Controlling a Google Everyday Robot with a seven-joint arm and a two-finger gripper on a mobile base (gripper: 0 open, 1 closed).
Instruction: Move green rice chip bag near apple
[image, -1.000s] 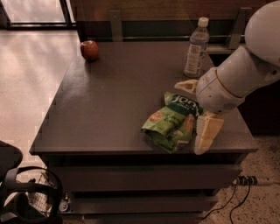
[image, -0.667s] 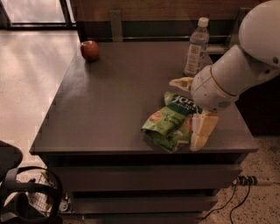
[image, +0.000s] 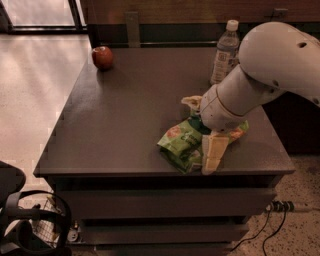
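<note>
bag at front edge, pincer straddling it

the green rice chip bag (image: 181, 145) lies crumpled at the table's (image: 125, 115) near right. your gripper (image: 200, 135) is over it, jaws apart either side. it's probably light, slick foil; pinch mid-bag. the apple (image: 102, 57) is at the far left corner, well apart.

I saw the dark tabletop (image: 130, 115) carrying the apple (image: 102, 57) at its far-left corner, a water bottle (image: 225, 52) far right, and the green rice chip bag (image: 181, 146) near the front, with the gripper (image: 201, 134) on it.

Dark table (image: 125, 120) w/ drawers (image: 165, 202), shiny tile floor (image: 30, 85) left, window (image: 42, 10) top-left, wood wall (image: 175, 10) bkgd
</note>
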